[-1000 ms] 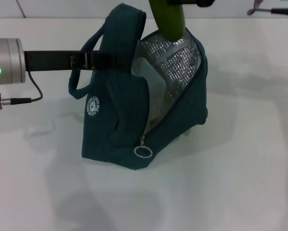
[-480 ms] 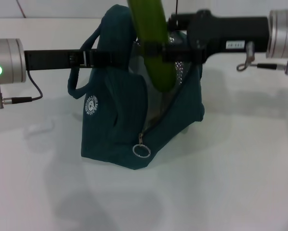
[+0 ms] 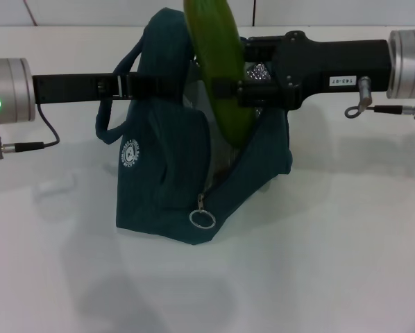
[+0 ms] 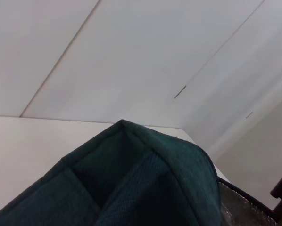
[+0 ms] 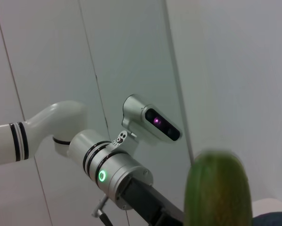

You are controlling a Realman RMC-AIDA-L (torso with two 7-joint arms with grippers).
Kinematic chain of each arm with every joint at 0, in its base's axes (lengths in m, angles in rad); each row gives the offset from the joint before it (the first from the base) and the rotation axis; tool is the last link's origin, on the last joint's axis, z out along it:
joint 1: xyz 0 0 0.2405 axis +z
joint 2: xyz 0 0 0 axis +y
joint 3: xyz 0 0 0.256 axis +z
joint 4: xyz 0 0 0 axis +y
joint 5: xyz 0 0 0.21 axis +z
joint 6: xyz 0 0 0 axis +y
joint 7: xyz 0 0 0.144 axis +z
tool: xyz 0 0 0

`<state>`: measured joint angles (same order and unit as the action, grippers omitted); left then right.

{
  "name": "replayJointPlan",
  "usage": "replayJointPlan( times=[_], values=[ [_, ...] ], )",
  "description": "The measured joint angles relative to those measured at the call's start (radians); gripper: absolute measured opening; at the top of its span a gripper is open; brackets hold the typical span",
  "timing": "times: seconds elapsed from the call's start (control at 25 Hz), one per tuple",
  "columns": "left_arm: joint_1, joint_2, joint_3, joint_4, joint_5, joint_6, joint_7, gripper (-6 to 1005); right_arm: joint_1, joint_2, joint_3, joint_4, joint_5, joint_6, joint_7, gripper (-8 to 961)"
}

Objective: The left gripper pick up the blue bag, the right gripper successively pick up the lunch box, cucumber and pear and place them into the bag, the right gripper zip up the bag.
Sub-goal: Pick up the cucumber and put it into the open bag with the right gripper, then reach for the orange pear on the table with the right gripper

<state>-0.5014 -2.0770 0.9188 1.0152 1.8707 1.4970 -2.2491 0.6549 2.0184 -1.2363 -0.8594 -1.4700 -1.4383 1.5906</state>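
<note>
The blue bag (image 3: 173,173) stands on the white table with its zip open and its foil lining showing. My left gripper (image 3: 148,85) reaches in from the left and is shut on a bag handle, holding the top up. My right gripper (image 3: 225,89) comes in from the right above the bag mouth and is opening around the cucumber (image 3: 221,69), which stands nearly upright with its lower end inside the opening. The cucumber's end also shows in the right wrist view (image 5: 217,190). The bag's fabric shows in the lower half of the left wrist view (image 4: 131,183). The lunch box and pear are out of view.
The ring zip pull (image 3: 202,219) hangs at the bag's front lower edge. The white table (image 3: 346,243) spreads around the bag. The left arm's wrist (image 5: 112,174) with a green light shows in the right wrist view.
My right gripper has come down into view with the cucumber and lowered its end toward the bag mouth. The left gripper and bag have barely moved.
</note>
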Motion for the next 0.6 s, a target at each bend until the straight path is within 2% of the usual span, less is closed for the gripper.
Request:
replayJointPlan(
  times=[0.16,0.36,0.44,0.6],
  values=[
    [0.001,0.000,0.000,0.000,0.000,0.000,-0.003,39,-0.009,-0.003,0.000,-0.004,0.003,-0.008,0.008,640],
    [0.007,0.000,0.000,0.001,-0.001,0.000,-0.002,39,-0.019,-0.005,0.009,-0.016,0.004,-0.013,0.009,741],
    [0.012,0.000,-0.007,0.001,-0.001,0.001,0.000,39,-0.037,-0.007,0.037,-0.043,0.005,-0.014,0.009,743],
    [0.019,0.002,-0.032,0.001,0.000,0.011,0.002,39,-0.090,-0.013,0.165,-0.094,0.001,-0.018,0.021,747]
  ],
)
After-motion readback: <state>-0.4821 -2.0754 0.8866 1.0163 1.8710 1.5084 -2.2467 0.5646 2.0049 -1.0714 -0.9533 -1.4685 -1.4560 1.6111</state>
